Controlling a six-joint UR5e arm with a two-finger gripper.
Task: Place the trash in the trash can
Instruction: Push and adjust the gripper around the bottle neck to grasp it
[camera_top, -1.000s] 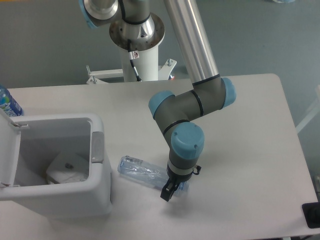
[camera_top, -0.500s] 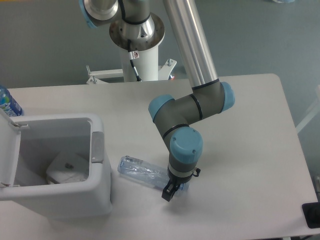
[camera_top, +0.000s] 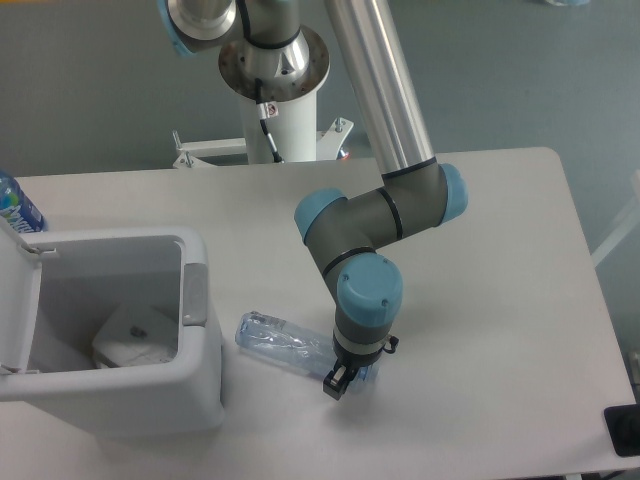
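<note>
White table on a grey-green floor.
The table (camera_top: 500, 260) fills most of the view; a white pedestal (camera_top: 285, 125) stands behind it on the floor (camera_top: 90, 80).

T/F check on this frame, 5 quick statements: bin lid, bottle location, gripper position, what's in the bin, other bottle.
1. The trash can has its lid open. True.
2. The crushed bottle is already inside the trash can. False: it lies on the table, right of the can.
3. The gripper is down at the bottle's right end. True.
4. The trash can holds nothing. False: a white object lies at its bottom.
5. A blue-labelled bottle stands at the table's right edge. False: it is at the far left edge, behind the can.
</note>
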